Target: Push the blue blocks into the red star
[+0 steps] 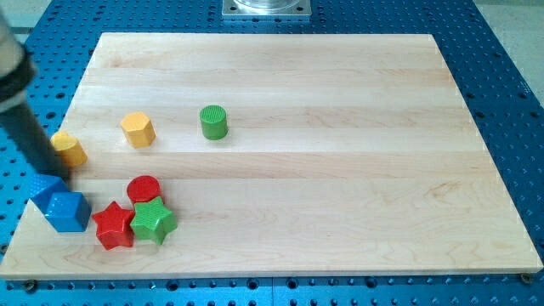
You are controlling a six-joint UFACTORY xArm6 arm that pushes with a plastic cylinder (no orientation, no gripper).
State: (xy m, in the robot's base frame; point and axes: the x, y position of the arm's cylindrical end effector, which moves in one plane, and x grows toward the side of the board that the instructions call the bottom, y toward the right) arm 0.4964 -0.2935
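Two blue blocks lie together at the board's lower left: a blue cube [66, 211] and, touching it up and to the left, a second blue block [42, 188] whose shape I cannot make out. The red star [113, 225] lies just right of the blue cube, with a small gap between them. My dark rod comes down from the view's upper left. My tip [58, 173] rests right above the blue blocks, at the top edge of the second one and just below a yellow block [69, 149].
A green star [154, 221] touches the red star's right side. A red cylinder [144, 188] sits just above both. A second yellow block [137, 129] and a green cylinder [214, 121] lie further up. The board's left edge [25, 217] runs close to the blue blocks.
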